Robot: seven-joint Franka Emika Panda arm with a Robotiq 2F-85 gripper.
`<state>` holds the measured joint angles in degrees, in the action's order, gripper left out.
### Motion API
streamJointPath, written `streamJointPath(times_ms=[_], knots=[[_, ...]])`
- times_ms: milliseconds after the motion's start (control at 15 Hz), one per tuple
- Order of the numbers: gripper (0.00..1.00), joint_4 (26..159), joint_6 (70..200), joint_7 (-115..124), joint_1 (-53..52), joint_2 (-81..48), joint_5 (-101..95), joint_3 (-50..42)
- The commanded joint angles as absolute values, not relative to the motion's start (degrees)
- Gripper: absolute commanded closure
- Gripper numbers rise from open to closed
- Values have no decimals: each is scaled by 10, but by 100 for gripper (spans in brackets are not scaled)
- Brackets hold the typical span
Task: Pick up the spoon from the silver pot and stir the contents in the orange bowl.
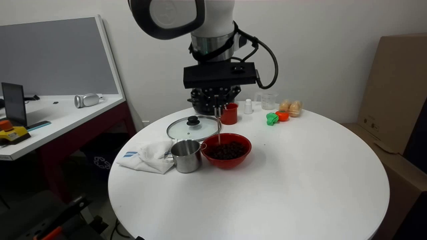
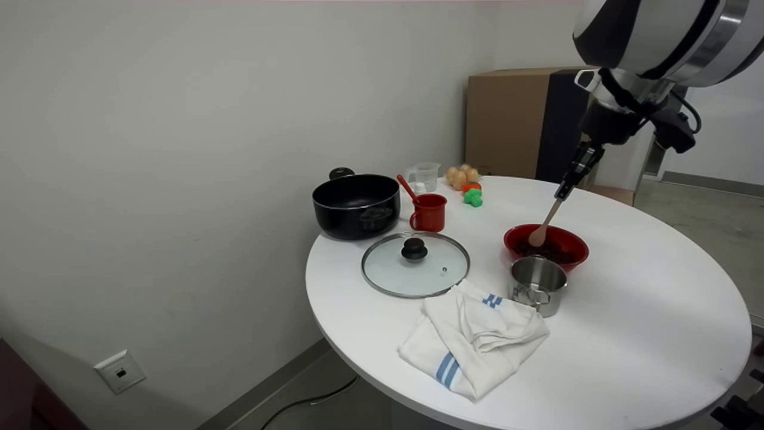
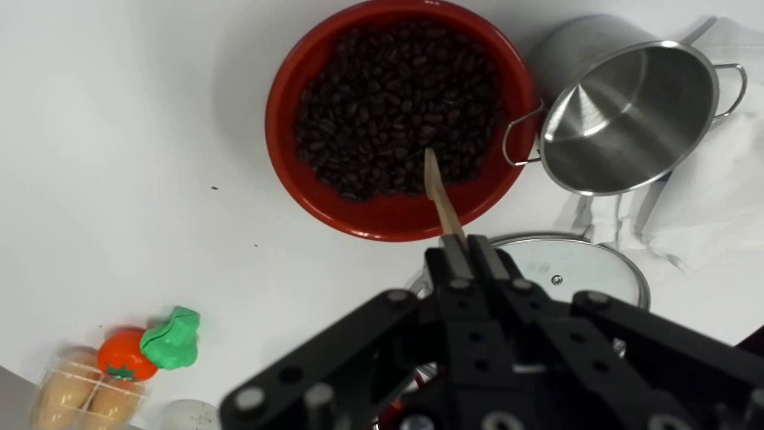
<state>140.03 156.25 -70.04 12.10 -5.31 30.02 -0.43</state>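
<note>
Over the table [image 1: 300, 186] there, the gripper [image 3: 464, 243] pinches the wooden spoon [image 3: 441, 202] by its handle, the spoon tilted with its head inside the red-orange bowl [image 1: 228, 164] of dark beans [image 3: 382, 101]. The silver pot [image 1: 187, 163] stands just beside the bowl (whether they touch, I can't tell), and a white towel [image 2: 471, 340] lies next to the pot.

The spoon [image 2: 544, 224], pale and wooden, slants head-down inside the bowl [image 3: 382, 220], its head at the beans [image 3: 388, 107]; whether the tip is sunk among them is hard to tell. The bowl is round, red and upright, the beans dark brown and spread over its bottom. Just beside it the pot [image 1: 187, 164], shiny steel, stands upright, one wire handle reaching over the bowl's rim.
</note>
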Motion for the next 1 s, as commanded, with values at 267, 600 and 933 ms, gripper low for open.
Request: streamJointPath(times_ms=[267, 600, 933], knots=[[99, 1437, 1591, -668, 111, -46, 305, 4], [99, 1440, 1602, -660, 112, -52, 306, 7], [99, 1439, 1614, -658, 114, -74, 302, 5]])
